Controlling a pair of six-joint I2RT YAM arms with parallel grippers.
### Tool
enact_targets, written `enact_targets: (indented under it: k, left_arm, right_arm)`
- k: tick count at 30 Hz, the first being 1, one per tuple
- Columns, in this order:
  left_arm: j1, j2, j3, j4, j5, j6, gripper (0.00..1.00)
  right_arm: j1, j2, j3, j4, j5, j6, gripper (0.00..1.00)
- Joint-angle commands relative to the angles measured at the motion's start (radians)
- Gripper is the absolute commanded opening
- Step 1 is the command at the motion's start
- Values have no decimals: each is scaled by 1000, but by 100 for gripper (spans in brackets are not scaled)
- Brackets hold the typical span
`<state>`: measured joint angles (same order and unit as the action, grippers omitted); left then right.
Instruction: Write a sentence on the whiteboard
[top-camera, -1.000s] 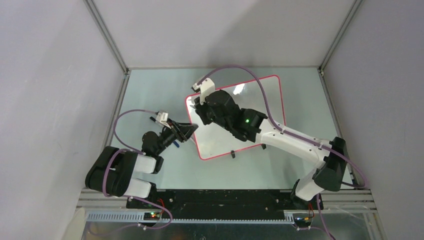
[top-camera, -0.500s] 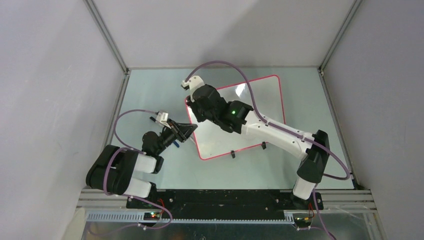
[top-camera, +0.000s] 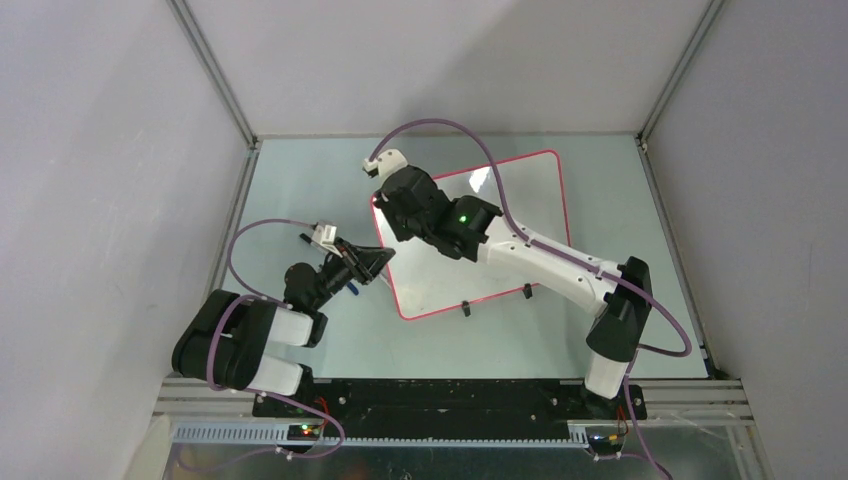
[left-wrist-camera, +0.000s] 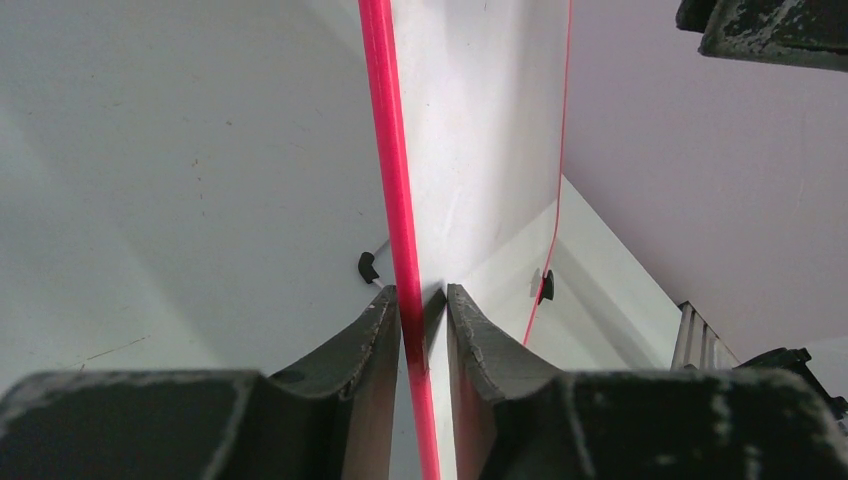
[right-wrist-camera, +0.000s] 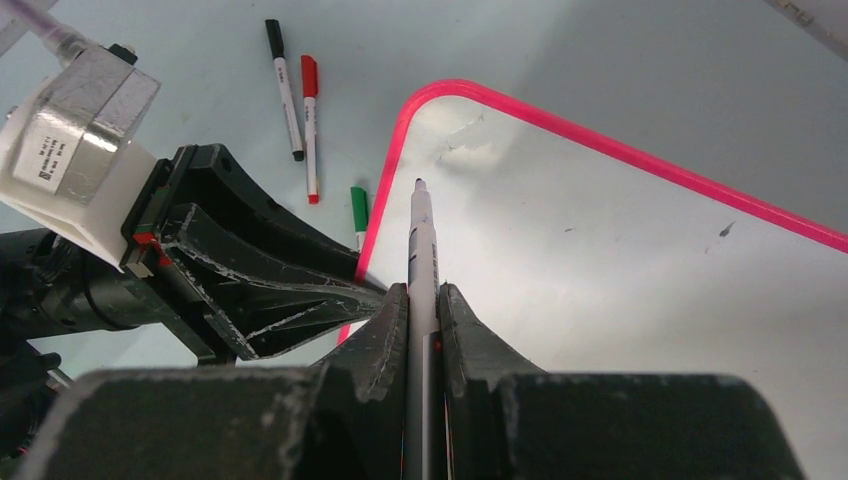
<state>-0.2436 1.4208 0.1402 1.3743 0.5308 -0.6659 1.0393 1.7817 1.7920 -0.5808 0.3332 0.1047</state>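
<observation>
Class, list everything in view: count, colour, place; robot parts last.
whiteboard: 1, white with pink frame, propped at a tilt on the table
clip feet: 2, black, whiteboard's near edge
loose markers: 4, black, red, green, blue, table left of the whiteboard
held marker: 1, white barrel, tip over the whiteboard's corner
table: 1, pale green, beneath everything
left gripper: 1, black, shut on the whiteboard's left edge
right gripper: 1, black, shut on the held marker

White arms (top-camera: 550, 262), purple cables (top-camera: 432, 123), black hands (left-wrist-camera: 420, 295) (right-wrist-camera: 425, 290)
</observation>
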Motion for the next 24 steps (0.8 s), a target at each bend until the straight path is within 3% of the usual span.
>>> enact_targets:
  k: [1,24]
  left_arm:
    - [3,3,8,47,12,3,29]
    - [4,2,6,52,12,5,30]
  right_arm:
    - [-7,6,40,-9,19,11,0]
    - [-16,38,41,-30,13,12,0]
